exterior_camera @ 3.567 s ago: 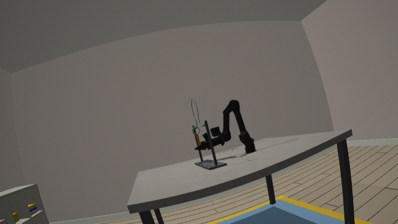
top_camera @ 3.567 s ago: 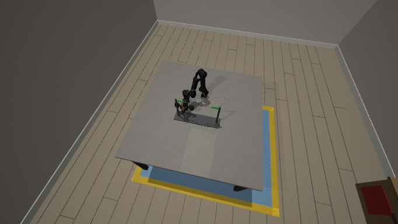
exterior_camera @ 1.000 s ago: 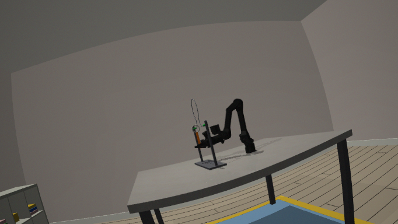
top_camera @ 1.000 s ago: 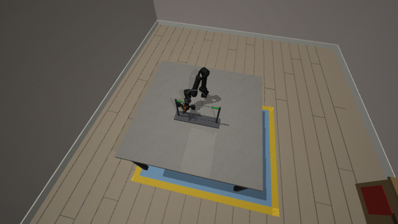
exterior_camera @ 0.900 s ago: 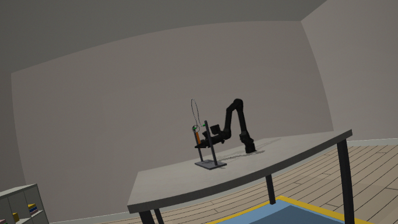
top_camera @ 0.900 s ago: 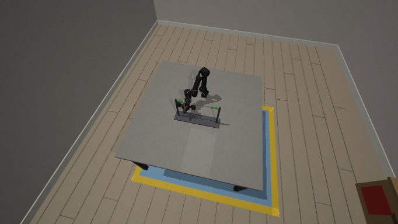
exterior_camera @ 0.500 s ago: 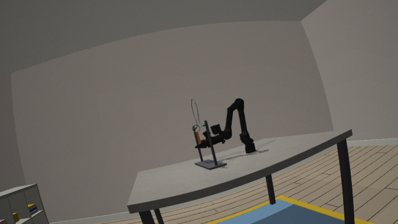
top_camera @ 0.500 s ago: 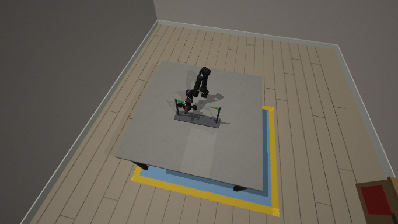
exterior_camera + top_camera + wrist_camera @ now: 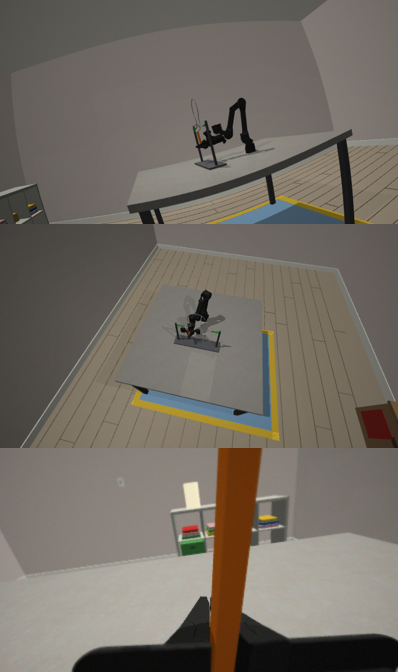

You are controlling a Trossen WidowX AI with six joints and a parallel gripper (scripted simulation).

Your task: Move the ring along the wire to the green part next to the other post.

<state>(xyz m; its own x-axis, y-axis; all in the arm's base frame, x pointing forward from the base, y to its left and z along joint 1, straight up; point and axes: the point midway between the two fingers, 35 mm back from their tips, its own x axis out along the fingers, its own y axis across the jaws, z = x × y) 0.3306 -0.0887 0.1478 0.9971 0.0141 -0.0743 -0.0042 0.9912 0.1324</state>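
Matt, stone-smooth grey tabletop [image 9: 233, 370] [image 9: 248, 166] [image 9: 125, 608] above wood-look plank floor [image 9: 306, 355] [image 9: 315, 172].

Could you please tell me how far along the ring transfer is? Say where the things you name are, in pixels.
Done: the gripper [image 9: 198, 146] [image 9: 208, 603] is shut on the orange handle [image 9: 188, 332] [image 9: 199, 137] [image 9: 234, 548].
In hand: the handle stands nearer one post [image 9: 177, 332], so the carry looks early; I can't tell whether the wire threads the ring.
Left: reaching the green part by the other post [image 9: 217, 339], letting go and backing away.
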